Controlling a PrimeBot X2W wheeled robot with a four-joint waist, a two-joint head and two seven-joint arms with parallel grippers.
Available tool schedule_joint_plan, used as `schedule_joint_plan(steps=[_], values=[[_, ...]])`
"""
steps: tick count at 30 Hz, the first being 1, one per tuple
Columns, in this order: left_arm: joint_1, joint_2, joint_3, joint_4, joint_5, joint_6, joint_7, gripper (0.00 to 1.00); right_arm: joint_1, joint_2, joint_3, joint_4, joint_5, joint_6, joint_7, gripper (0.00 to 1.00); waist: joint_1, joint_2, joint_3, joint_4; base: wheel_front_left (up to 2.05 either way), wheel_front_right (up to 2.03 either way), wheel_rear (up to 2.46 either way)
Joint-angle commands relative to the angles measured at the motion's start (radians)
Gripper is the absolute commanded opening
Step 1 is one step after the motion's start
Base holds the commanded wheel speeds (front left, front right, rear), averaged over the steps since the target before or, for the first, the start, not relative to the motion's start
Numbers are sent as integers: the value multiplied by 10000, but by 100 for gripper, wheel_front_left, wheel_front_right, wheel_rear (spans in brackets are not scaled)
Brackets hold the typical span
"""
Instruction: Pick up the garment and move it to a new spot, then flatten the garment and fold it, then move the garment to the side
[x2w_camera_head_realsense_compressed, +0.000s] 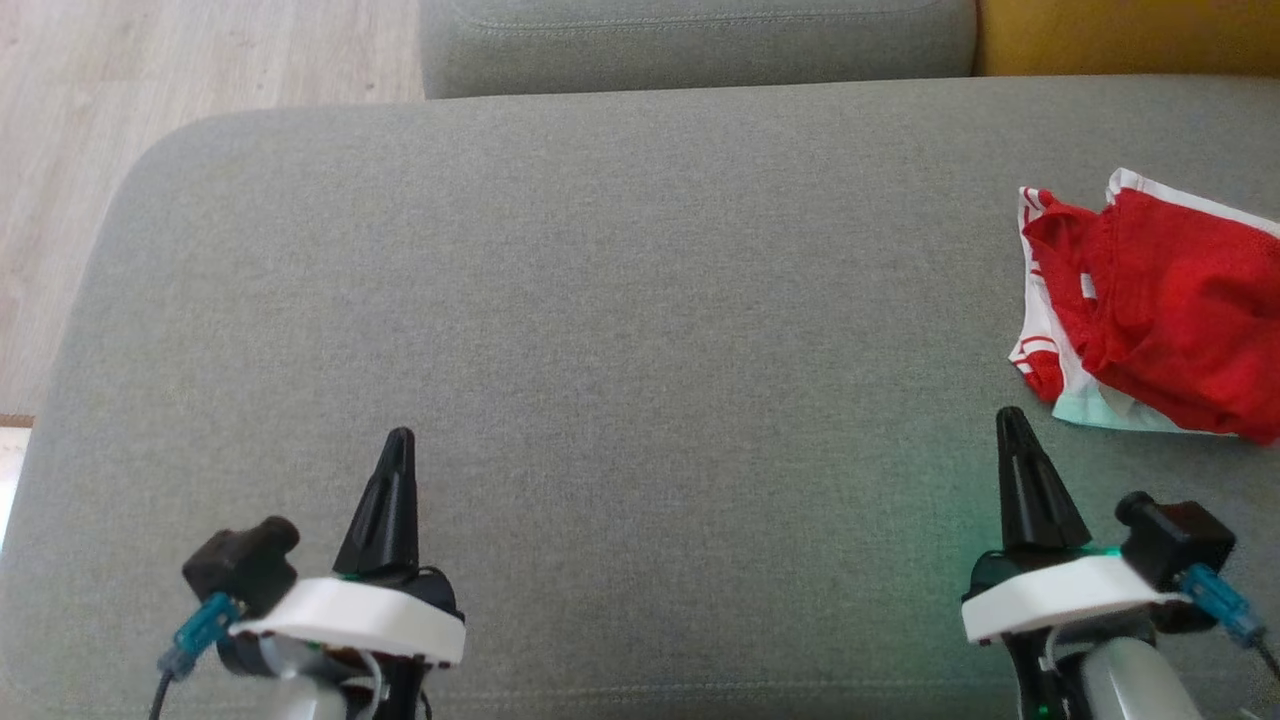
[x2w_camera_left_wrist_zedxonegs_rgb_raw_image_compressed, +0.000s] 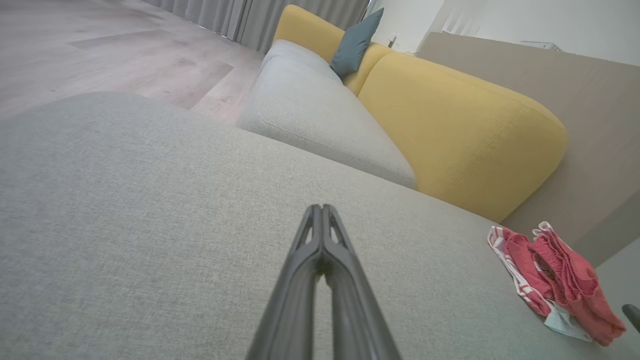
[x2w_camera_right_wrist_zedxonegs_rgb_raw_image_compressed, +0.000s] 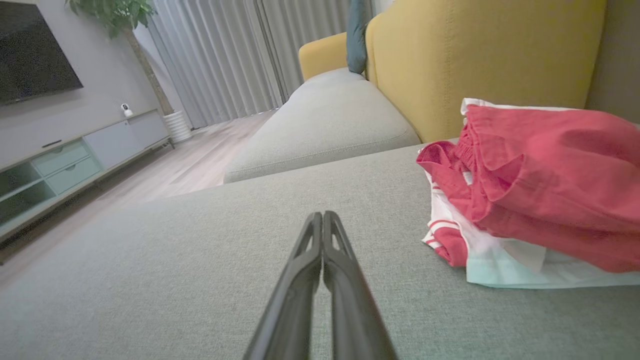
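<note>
**Garment** (x2w_camera_head_realsense_compressed: 1160, 310): red, with white striped trim and a pale mint layer showing beneath. Bunched in a loose, layered heap at the right edge of the seat cushion (x2w_camera_head_realsense_compressed: 600, 300), roughly midway between its near and far edges, partly cut off by the head view's frame. Not flat; folds uneven and rumpled. Touched by neither gripper.

**Left gripper** (x2w_camera_head_realsense_compressed: 398, 437): clenched, fingers pressed together, nothing between them. Low over the near edge of the seat cushion, toward its left side, well apart from the garment.

**Right gripper** (x2w_camera_head_realsense_compressed: 1010, 415): clenched likewise, empty. Near edge, right side, close to the garment's near hem but not touching.

**Yellow backrest** (x2w_camera_left_wrist_zedxonegs_rgb_raw_image_compressed: 450, 125): beyond the far right corner.

**Step in hand**: not settled. Fits a crumpled heap waiting to be picked up; fits equally a folded bundle already set to the side, arms parked.

**Next move**: judged only in general. Any further handling would call for parting the jaws beforehand, the right gripper being the nearer.
</note>
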Motion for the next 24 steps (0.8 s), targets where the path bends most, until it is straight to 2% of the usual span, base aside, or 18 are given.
schedule_joint_plan(steps=[1, 24], values=[[-447, 105, 203, -275, -306, -55, 80, 0, -411, -114, -51, -333, 393, 9, 61, 0, 0, 0, -10, -2, 0, 0, 0], [-612, 230, 627, 17, -2699, -280, 607, 0, -476, -211, -219, -326, 3187, 21, 589, 0, 0, 0, -132, -31, 0, 0, 0]])
